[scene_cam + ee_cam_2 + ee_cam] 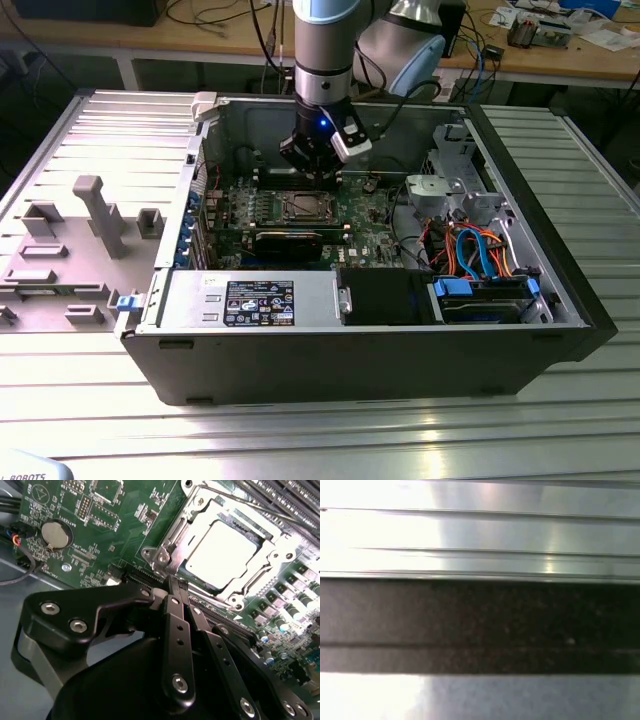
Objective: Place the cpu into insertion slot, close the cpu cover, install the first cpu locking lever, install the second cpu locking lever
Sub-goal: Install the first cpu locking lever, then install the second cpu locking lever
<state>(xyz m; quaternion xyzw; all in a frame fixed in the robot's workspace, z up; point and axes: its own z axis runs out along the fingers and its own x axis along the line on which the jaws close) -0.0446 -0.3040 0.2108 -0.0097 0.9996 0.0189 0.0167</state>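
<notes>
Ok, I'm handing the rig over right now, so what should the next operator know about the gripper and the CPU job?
Gripper: shut, nothing visible between the fingers, tips down at the edge of the insertion slot inside the open case.
The cpu: seated in the slot, silver top facing up.
The cpu cover: looks folded down, its frame around the chip.
Done: cpu placed, and cover apparently closed.
Left: both locking levers. The second wrist view does not show whether either is latched, so check before moving.
</notes>
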